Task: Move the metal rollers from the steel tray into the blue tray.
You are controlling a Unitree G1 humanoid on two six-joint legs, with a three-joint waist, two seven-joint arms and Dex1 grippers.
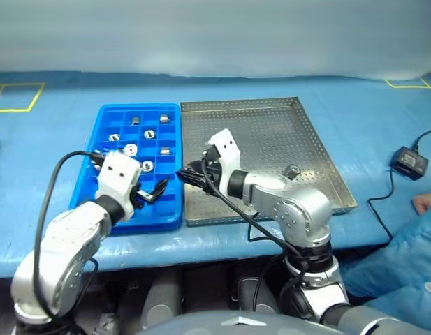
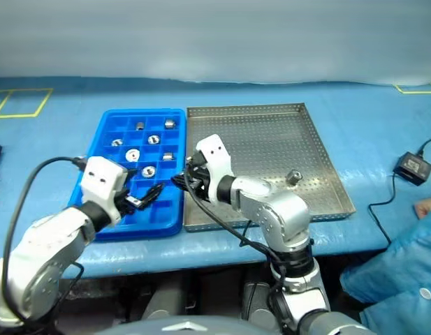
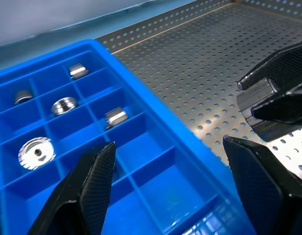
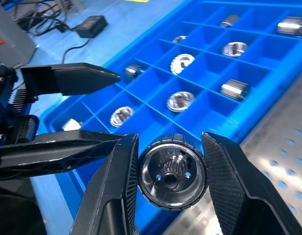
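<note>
The blue tray [image 1: 107, 115] lies left of the steel tray [image 1: 271, 118], and several metal rollers [image 1: 130, 149] sit in its compartments. One roller [image 1: 292, 169] stands on the steel tray near its right front. My right gripper [image 4: 170, 141] is shut on a shiny roller [image 4: 171, 171] and hovers above the seam between the two trays, at the blue tray's near right corner. My left gripper [image 3: 168, 166] is open with nothing between its fingers. It hangs over the blue tray's front compartments, just left of the right gripper [image 1: 185, 174].
A black power adapter [image 1: 408, 162] with its cable lies on the blue table right of the steel tray. A person's blue sleeve [image 1: 404, 265] and hand [image 1: 425, 203] are at the right edge. Yellow tape marks [image 1: 19, 98] are at the far left.
</note>
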